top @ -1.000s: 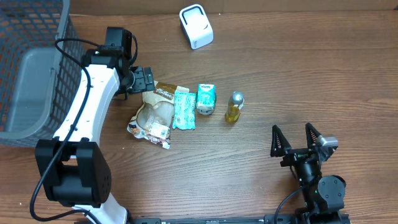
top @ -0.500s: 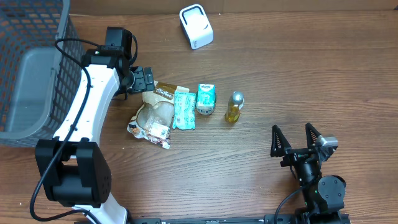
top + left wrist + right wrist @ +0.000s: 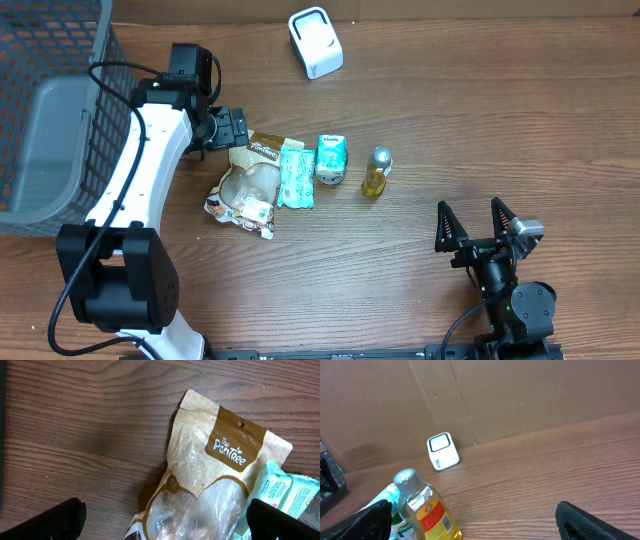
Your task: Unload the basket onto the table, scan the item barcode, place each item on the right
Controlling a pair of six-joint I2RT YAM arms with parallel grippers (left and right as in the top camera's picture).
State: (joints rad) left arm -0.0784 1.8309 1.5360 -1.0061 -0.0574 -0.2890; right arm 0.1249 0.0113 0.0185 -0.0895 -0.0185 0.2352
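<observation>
Snack pouch lies flat at the left end of the item row, touching the teal wipes pack. Looks light, crinkly, floppy and slick, so I'd pinch the stiffer sealed top edge. Left gripper hovers by that top end, jaws wide, empty. Right gripper sits well apart, also wide.

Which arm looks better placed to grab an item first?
Probably the left: the left gripper, open, is right at the brown snack pouch, while the right gripper sits well away from every item.
</observation>
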